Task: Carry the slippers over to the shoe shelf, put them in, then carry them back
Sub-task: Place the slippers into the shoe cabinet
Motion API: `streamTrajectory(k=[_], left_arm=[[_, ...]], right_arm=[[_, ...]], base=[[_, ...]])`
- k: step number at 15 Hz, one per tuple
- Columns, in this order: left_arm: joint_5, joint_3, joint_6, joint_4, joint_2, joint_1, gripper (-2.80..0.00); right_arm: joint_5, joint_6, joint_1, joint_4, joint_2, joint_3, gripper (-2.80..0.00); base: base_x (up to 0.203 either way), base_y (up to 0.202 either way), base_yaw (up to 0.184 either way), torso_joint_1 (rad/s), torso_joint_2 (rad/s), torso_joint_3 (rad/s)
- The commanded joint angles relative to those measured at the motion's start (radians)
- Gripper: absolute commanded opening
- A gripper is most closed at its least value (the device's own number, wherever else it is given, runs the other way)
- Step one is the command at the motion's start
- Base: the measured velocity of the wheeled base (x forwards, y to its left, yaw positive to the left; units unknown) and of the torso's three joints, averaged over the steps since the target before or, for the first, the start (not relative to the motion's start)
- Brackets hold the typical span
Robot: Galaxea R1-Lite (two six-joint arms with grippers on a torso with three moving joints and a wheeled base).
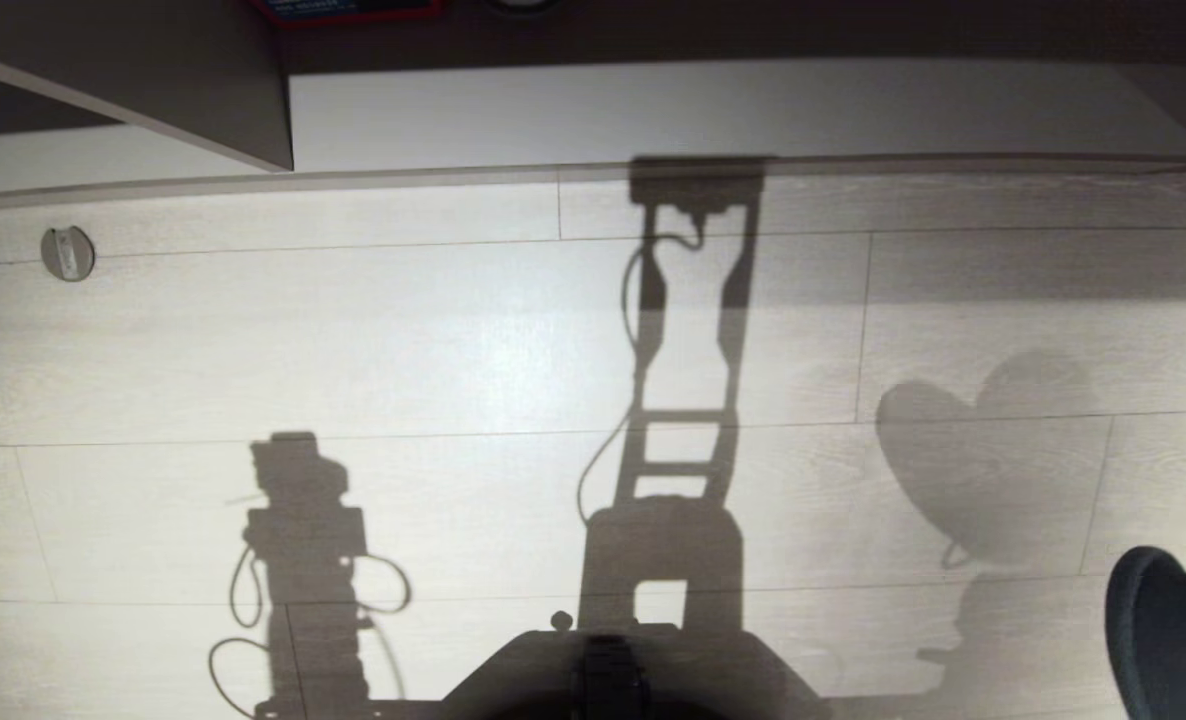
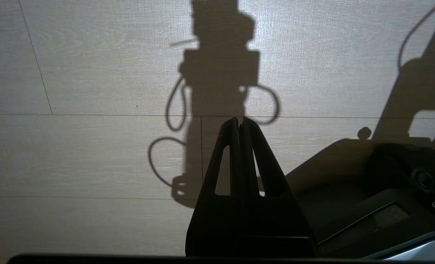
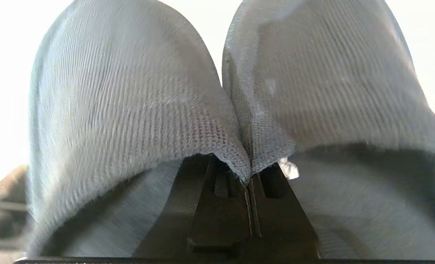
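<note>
Got both slippers (image 3: 129, 110) pinched together by their inner edges in my right end effector (image 3: 249, 176), hanging above the floor (image 1: 453, 350). Left end effector (image 2: 240, 124) is closed on nothing, just parked. I'd say I'm mid-carry; can't tell which leg, since no shelf shows for sure.

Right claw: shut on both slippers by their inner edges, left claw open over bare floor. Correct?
Not quite. The right claw does pinch both slippers together, but the left wrist view shows the left claw shut, fingertips touching, over bare floor.
</note>
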Motion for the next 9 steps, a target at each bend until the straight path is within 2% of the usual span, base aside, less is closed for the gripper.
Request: streamTrajectory(k=[1,4,9], left_arm=[[0.000,0.000,0.000,0.000,0.000,0.000,-2.80],[0.000,0.000,0.000,0.000,0.000,0.000,-2.80],[0.000,0.000,0.000,0.000,0.000,0.000,-2.80]], right_arm=[[0.004,0.009,0.000,-0.005,0.092,-0.076,-2.80],[0.011,0.050,0.001,-0.076,0.295,-0.162,-2.80],[0.007,0.052,-0.001,-0.522,0.669,-0.174,-2.80]], base=[[0.000,0.000,0.000,0.000,0.00,0.000],[0.000,0.000,0.000,0.000,0.00,0.000],[0.000,0.000,0.000,0.000,0.00,0.000]])
